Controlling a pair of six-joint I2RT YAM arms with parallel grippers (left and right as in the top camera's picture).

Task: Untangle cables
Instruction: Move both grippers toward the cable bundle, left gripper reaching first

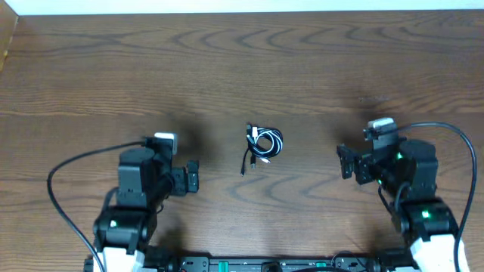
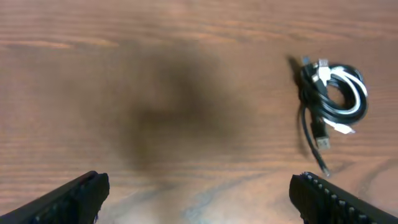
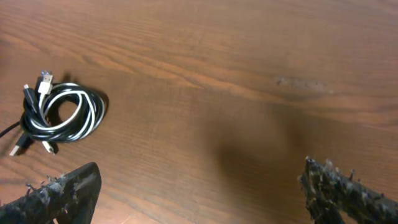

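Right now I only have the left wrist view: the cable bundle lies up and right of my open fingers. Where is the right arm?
Observer: Overhead, the right arm is across the cables from the left arm, the bundle roughly midway and touching neither.
Operator: Is it holding anything?
Observer: No. The right wrist view shows the right fingers wide open over bare table, the bundle off to their upper left.

Left pincer (image 1: 192,175) and right pincer (image 1: 345,162) gape wide, facing inward
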